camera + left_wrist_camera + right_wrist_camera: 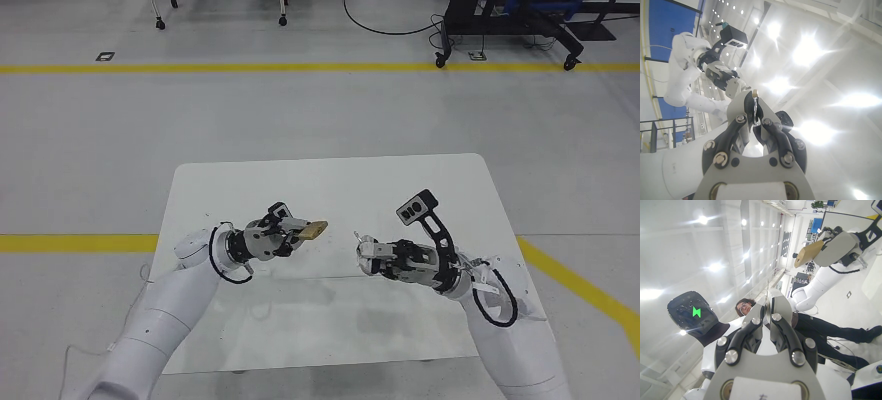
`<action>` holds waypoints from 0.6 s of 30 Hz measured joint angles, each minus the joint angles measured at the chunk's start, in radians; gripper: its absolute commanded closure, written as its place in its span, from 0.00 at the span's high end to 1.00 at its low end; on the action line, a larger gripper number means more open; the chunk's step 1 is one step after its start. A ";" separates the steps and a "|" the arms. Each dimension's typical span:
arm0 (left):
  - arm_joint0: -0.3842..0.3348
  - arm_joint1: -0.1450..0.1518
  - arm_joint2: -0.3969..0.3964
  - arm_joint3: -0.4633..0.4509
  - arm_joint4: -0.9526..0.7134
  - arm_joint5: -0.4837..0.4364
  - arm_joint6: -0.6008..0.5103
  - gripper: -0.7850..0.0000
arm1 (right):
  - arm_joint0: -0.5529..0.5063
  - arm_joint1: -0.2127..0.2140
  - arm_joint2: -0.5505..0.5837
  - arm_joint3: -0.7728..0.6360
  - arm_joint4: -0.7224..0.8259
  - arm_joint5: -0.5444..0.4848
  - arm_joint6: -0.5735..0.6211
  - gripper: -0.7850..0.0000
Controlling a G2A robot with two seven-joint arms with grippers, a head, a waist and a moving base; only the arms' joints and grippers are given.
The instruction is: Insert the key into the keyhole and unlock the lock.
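A brass padlock (pixel 314 230) is held in the air over the white table (pixel 250 190) by my left gripper (pixel 297 235), its brass body sticking out toward the other arm. In the left wrist view the left gripper (pixel 755 106) is shut on the lock's silver shackle (pixel 754 110), and the brass body (pixel 755 93) shows just past the fingertips. My right gripper (pixel 364 249) is a short way to the right of the lock, shut on a thin metal key (pixel 768 295). The right wrist view shows the padlock (pixel 809 253) farther off, apart from the key.
The table's front edge (pixel 330 366) lies below both arms, with bare white surface around them. Yellow floor lines (pixel 300 68) run behind and beside the table. Wheeled stands (pixel 520 35) are far at the back.
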 measured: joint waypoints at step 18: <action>0.019 0.040 -0.023 -0.081 0.179 0.116 -0.064 0.00 | 0.138 0.098 -0.088 -0.102 -0.184 0.449 0.043 0.00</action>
